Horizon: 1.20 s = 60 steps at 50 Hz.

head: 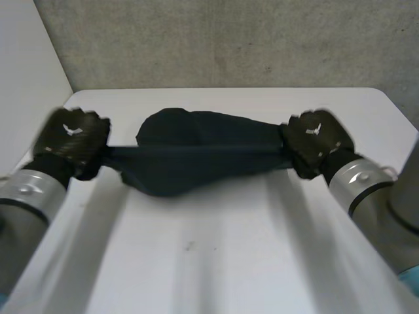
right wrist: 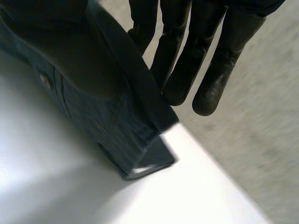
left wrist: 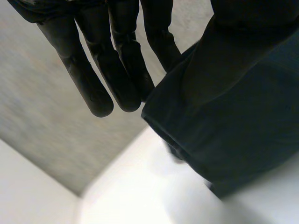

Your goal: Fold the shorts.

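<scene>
The dark navy shorts [head: 196, 160] hang stretched left to right over the middle of the white table [head: 209, 261], pulled into a taut band between the two hands. Slack cloth bulges out in the middle, one hump toward the far side and another sagging toward the near side. Whether that lower sag touches the tabletop cannot be told.

The left hand [head: 71, 139] has the left end of the shorts. In the left wrist view its fingers [left wrist: 93, 88] reach out straight, and the cloth [left wrist: 233, 130] is nipped just beside them under a dark thumb-like bulk, with a folded hem edge hanging over the table [left wrist: 140, 196].

The right hand [head: 317, 142] has the right end in the same way. In the right wrist view its straight fingers [right wrist: 208, 93] lie along the far side of the cloth [right wrist: 107, 112], which is pressed against them from the other side. A small round button [right wrist: 46, 80] shows on the fabric near a seam, and a doubled hem corner points down at the table [right wrist: 56, 186].

Both grey forearms come in from the near corners and cover the near left and right parts of the tabletop. Beyond the table's far edge is a grey speckled surface [head: 229, 39], and a white panel [head: 26, 78] stands at the far left.
</scene>
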Tool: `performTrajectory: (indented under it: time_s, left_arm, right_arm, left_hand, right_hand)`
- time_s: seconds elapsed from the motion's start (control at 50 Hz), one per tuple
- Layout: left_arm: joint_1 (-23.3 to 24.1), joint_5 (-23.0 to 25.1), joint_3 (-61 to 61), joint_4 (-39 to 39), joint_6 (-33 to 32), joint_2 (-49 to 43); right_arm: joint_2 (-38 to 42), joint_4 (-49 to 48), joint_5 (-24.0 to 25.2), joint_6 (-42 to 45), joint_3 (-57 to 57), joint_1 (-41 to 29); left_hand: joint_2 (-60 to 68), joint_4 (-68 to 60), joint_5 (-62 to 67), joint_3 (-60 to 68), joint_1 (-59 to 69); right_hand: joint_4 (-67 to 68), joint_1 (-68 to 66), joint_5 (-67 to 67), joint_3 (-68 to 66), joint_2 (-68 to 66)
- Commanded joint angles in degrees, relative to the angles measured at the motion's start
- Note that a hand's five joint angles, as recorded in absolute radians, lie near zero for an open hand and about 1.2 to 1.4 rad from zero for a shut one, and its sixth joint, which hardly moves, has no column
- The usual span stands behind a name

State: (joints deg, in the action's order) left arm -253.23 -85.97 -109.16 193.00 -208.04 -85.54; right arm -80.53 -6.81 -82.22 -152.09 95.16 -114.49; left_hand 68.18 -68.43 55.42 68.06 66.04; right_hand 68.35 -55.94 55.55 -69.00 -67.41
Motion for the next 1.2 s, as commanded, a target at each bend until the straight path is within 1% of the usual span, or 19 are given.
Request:
performTrajectory:
  time_s: [0.02,0.12,0.2,0.22,0.42,0.52,0.64,0.74,0.76,0.8,0.82,0.84,0.9,0.94,0.98,1.02,1.06,1.16,1.2]
  left_arm:
    - [1.69,-1.57,0.00,-5.61,-10.89,14.43]
    - [2.30,-1.31,-0.70,-6.32,-10.98,14.17]
    - [3.10,-1.66,-1.49,-7.02,-11.34,8.30]
    - [3.18,-1.75,-1.49,-7.46,-11.34,4.97]
    - [3.89,-4.91,0.52,-8.34,-11.69,-13.24]
    - [5.82,-5.70,5.53,-7.90,-11.69,-19.05]
    - [6.35,-6.14,19.31,-4.66,-11.69,-27.04]
    - [6.35,-7.46,34.86,-1.23,-11.69,-32.85]
    - [6.61,-9.11,41.51,0.26,-11.77,-34.16]
    - [6.96,-10.79,47.34,1.58,-11.60,-34.70]
    - [7.23,-11.85,50.33,2.46,-11.16,-34.70]
    - [7.75,-13.94,55.84,4.47,-10.73,-34.53]
    - [8.11,-16.33,62.38,8.61,-10.55,-34.44]
    - [8.19,-17.83,66.09,12.91,-10.02,-33.91]
    - [8.28,-18.10,66.53,14.94,-9.32,-32.51]
    - [8.55,-18.18,65.22,15.92,-7.74,-29.43]
    - [8.72,-18.01,62.94,15.74,-6.51,-27.76]
    - [8.63,-17.22,48.91,15.57,-1.94,-23.02]
    - [8.72,-17.22,44.32,15.56,-1.41,-21.96]
  right_arm:
    - [-8.41,7.68,-2.33,8.47,-5.06,0.15]
    - [-8.07,15.85,-2.07,9.44,-7.97,0.06]
    - [-3.95,19.72,-2.59,11.89,-9.28,-0.73]
    - [-3.06,19.99,-2.68,12.51,-9.38,-0.73]
    - [7.39,22.10,-3.39,17.53,-10.25,-1.17]
    - [15.38,22.72,-5.40,18.23,-15.07,-1.52]
    - [21.81,21.23,-6.90,17.71,-24.30,-1.61]
    - [26.12,15.17,-7.52,15.78,-37.22,-1.61]
    - [26.56,11.77,-7.87,14.90,-41.85,-1.70]
    - [26.65,7.97,-8.13,14.11,-45.92,-1.70]
    - [26.22,3.51,-8.39,13.49,-49.59,-1.70]
    - [25.95,1.03,-8.40,13.22,-51.02,-1.70]
    - [23.41,-9.40,-8.40,12.61,-54.28,-1.79]
    - [21.65,-14.79,-8.22,11.82,-53.85,-1.87]
    - [19.28,-20.93,-8.48,10.16,-52.37,-2.05]
    - [18.31,-22.19,-8.40,9.27,-50.87,-2.05]
    - [17.52,-22.20,-8.40,7.96,-48.24,-2.05]
    - [16.98,-20.71,-8.49,7.16,-40.94,-2.05]
    - [16.98,-19.48,-8.40,7.16,-38.04,-1.88]
  left_hand:
    - [11.82,-11.57,14.58,11.94,13.96]
    - [11.82,-11.57,14.58,11.94,13.96]
    - [11.82,-11.57,14.58,11.94,13.96]
    - [11.82,-11.57,14.58,11.94,13.96]
    - [11.82,-11.57,14.58,11.94,13.96]
    - [11.82,-11.57,14.58,11.94,13.96]
    - [11.82,-11.57,14.58,11.94,13.96]
    - [11.82,-11.57,14.58,11.94,13.96]
    - [11.82,-11.57,14.58,11.94,13.96]
    - [11.82,-11.57,14.58,11.94,13.96]
    - [11.82,-11.57,14.58,11.94,13.96]
    - [11.82,-11.57,14.58,11.94,13.96]
    - [11.82,-11.57,14.58,11.94,13.96]
    - [11.82,-11.57,14.58,11.94,13.96]
    - [11.82,-11.57,14.58,11.94,13.96]
    - [11.82,-11.57,14.58,11.94,13.96]
    - [11.82,-11.57,14.58,11.94,13.96]
    - [11.82,-11.57,14.58,11.94,13.96]
    - [11.82,-11.57,14.58,11.94,13.96]
  right_hand:
    - [11.65,-24.06,14.45,-11.00,-12.59]
    - [11.65,-24.06,14.45,-11.00,-12.59]
    - [11.65,-24.06,14.45,-11.00,-12.59]
    - [11.65,-24.06,14.45,-11.00,-12.59]
    - [11.65,-24.06,14.45,-11.00,-12.59]
    - [11.65,-24.06,14.45,-11.00,-12.59]
    - [11.65,-24.06,14.45,-11.00,-12.59]
    - [11.65,-24.06,14.45,-11.00,-12.59]
    - [11.65,-24.06,14.45,-11.00,-12.59]
    - [11.65,-24.06,14.45,-11.00,-12.59]
    - [11.65,-24.06,14.45,-11.00,-12.59]
    - [11.65,-24.06,14.45,-11.00,-12.59]
    - [11.65,-24.06,14.45,-11.00,-12.59]
    - [11.65,-24.06,14.45,-11.00,-12.59]
    - [11.65,-24.06,14.45,-11.00,-12.59]
    - [11.65,-24.06,14.45,-11.00,-12.59]
    - [11.65,-24.06,14.45,-11.00,-12.59]
    - [11.65,-24.06,14.45,-11.00,-12.59]
    - [11.65,-24.06,14.45,-11.00,-12.59]
